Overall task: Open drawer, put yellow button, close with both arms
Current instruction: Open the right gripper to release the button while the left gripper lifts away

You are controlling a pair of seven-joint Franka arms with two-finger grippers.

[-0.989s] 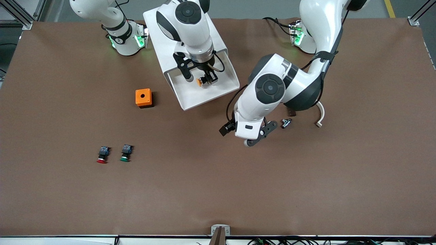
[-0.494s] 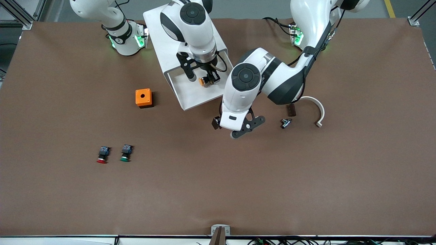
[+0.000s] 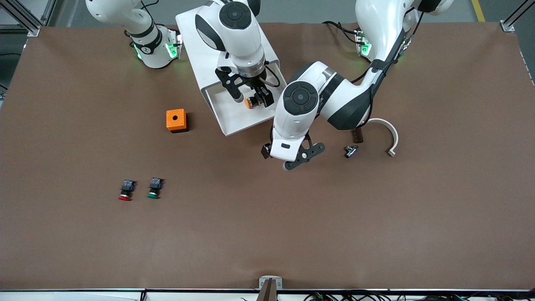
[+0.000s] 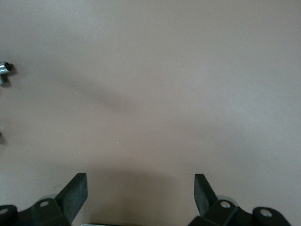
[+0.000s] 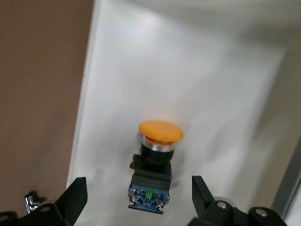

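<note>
Drawer (image 3: 234, 119): pulled open from the white cabinet (image 3: 196, 33), tray floor bare apart from the button.
Yellow button (image 5: 153, 165): lies on the drawer floor, cap toward the drawer's left side wall; fingers stand clear on both sides, not touching it.
Right gripper (image 5: 136, 200): over the open drawer, fingers spread wide, holding nothing.
Left gripper (image 4: 141, 190): over bare table near the drawer's corner, fingers wide apart, empty.
Red button (image 3: 125, 190), green button (image 3: 154, 188): side by side, nearer the camera.
Orange box (image 3: 176, 120): beside the drawer.
</note>
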